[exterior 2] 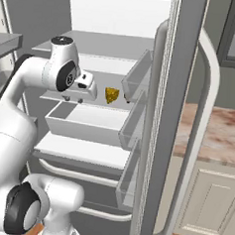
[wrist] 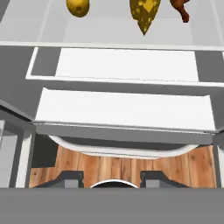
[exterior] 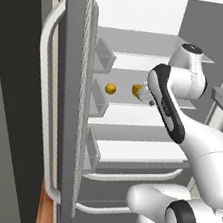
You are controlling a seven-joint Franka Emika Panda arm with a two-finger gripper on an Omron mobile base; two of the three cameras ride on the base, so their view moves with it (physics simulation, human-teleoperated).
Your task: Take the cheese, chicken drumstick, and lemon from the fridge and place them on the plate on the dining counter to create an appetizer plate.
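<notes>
The fridge (exterior: 68,76) stands open, its doors swung wide to both sides. On a middle shelf lie the round lemon (exterior: 110,88) and the angular cheese (exterior: 136,90), the cheese partly behind my hand. From the right the cheese (exterior 2: 111,95) sits just right of my hand. In the hand view the lemon (wrist: 78,6), cheese (wrist: 144,13) and reddish-brown chicken drumstick (wrist: 181,9) line the top edge, well beyond my gripper (wrist: 111,177). My gripper (exterior 2: 74,99) is open, pointing down in front of that shelf, with nothing between its fingers. The plate is out of view.
Below the shelf are white drawers (wrist: 127,109) and a curved drawer handle (exterior: 134,177). Door bins (exterior 2: 137,76) jut from the right door (exterior 2: 159,117). A marbled stone counter top (exterior 2: 218,131) over white cabinets lies right of the fridge. Wood floor (wrist: 122,164) shows below.
</notes>
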